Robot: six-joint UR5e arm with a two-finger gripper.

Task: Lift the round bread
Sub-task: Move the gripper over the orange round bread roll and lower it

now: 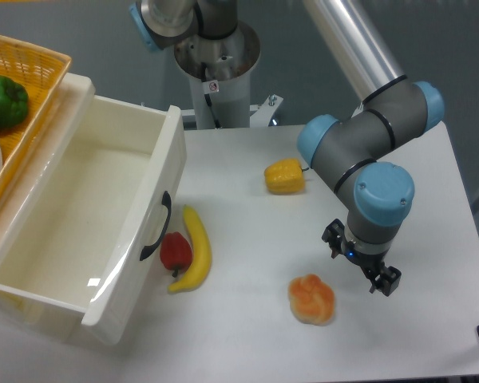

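The round bread (312,299) is a small knotted bun with a glossy orange top and pale creases. It lies on the white table near the front edge. My gripper (361,259) hangs just to the right of the bread and a little behind it, not touching it. Its two dark fingers (332,234) stand apart and nothing is between them.
A yellow bell pepper (285,176) lies behind the bread, next to the arm's elbow. A banana (195,250) and a red pepper (176,251) lie by the open white drawer (136,231) at the left. A yellow basket (40,68) holds a green pepper (4,101) at the far left.
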